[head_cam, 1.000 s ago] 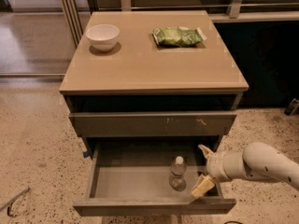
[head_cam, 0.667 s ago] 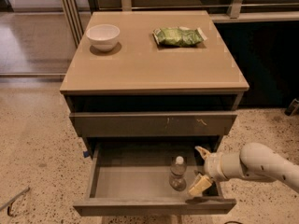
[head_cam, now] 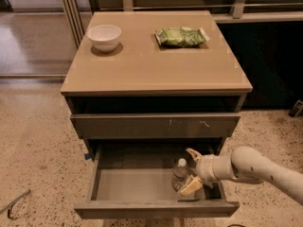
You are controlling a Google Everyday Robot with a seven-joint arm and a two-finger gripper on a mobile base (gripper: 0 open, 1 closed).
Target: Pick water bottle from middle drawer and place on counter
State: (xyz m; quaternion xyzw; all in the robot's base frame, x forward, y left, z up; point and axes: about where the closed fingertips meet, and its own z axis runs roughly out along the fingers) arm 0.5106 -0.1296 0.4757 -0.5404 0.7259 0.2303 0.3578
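Note:
The water bottle [head_cam: 179, 175] stands upright with its white cap on, on the grey floor of the pulled-out middle drawer [head_cam: 128, 186], towards the right. My gripper [head_cam: 191, 170] reaches in from the right at the end of the white arm. It is open. One tan finger [head_cam: 193, 153] is behind the bottle and the other is in front of it, both at its right side. The fingers have not closed on the bottle. The counter [head_cam: 151, 63] is the tan top of the cabinet above.
A white bowl [head_cam: 104, 36] sits at the counter's back left and a green snack bag [head_cam: 181, 36] at its back right. A shut drawer front with pale scratches [head_cam: 156, 126] is above the open drawer. A speckled floor surrounds the cabinet.
My gripper has moved a little to the left, closer to the bottle. The bottle has not moved.

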